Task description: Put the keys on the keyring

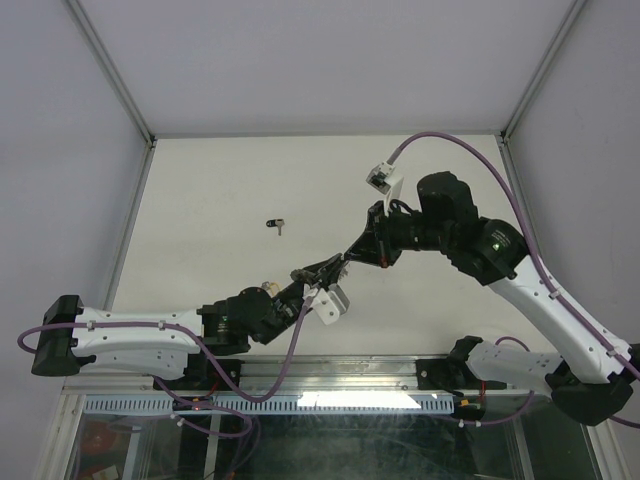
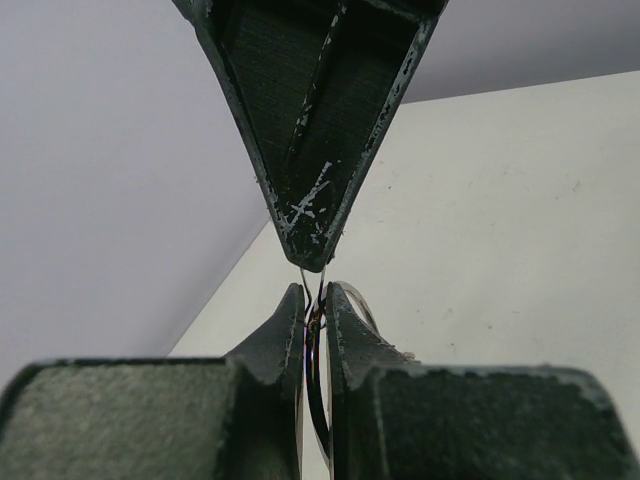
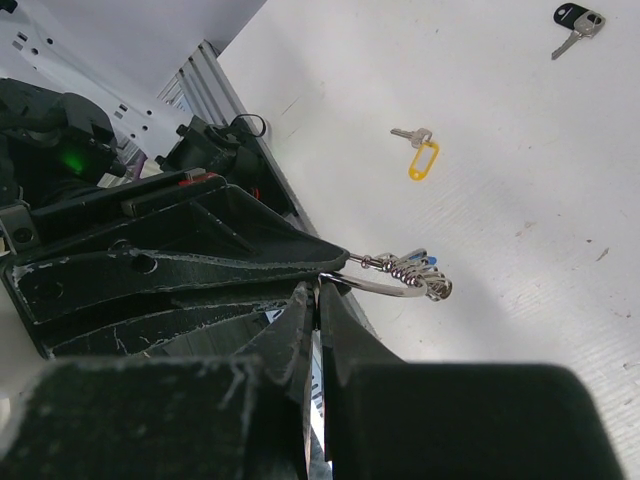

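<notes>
Where left wrist cannot, right wrist shows yellow-tagged key [image 3: 421, 152]

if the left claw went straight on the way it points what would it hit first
The right claw, tip to tip just ahead of the left claw; both look pinched on the keyring between them.
</notes>
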Robot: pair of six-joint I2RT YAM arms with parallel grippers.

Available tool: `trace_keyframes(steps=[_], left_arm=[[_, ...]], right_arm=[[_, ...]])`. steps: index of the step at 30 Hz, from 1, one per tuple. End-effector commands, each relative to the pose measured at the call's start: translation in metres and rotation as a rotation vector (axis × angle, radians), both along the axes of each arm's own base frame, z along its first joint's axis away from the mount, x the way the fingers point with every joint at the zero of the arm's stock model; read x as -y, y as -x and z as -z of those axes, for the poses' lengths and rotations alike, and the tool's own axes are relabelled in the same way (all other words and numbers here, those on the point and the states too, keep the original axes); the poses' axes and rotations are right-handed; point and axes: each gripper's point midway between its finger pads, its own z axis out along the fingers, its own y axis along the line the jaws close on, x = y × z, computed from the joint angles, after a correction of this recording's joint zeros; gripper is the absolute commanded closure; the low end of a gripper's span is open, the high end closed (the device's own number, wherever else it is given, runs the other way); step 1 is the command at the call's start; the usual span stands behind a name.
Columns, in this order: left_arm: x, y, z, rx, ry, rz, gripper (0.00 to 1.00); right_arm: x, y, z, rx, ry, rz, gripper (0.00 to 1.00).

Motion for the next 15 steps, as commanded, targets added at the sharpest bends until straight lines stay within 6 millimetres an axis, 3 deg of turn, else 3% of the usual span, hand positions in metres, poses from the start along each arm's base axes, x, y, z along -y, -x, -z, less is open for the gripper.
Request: trace_keyframes(steps=[1, 10, 15], left_arm=[[-0.002, 0.005, -0.017, 0.008, 0.055, 0.021, 1.00], [-0.011, -0.002, -0.036, -0.075, 0.210, -0.043, 1.00], [-0.010, -0.003, -0.035, -0.129, 0.234, -0.056, 1.00]], right_arm=[[-0.005, -0.001, -0.032, 0.075, -0.072, -0.028, 1.00], [-0.004, -0.002, -0.024, 0.070, -0.058, -0.023, 1.00], [0.001, -0.006, -0.030, 0.106, -0.066, 0.016, 0.83]])
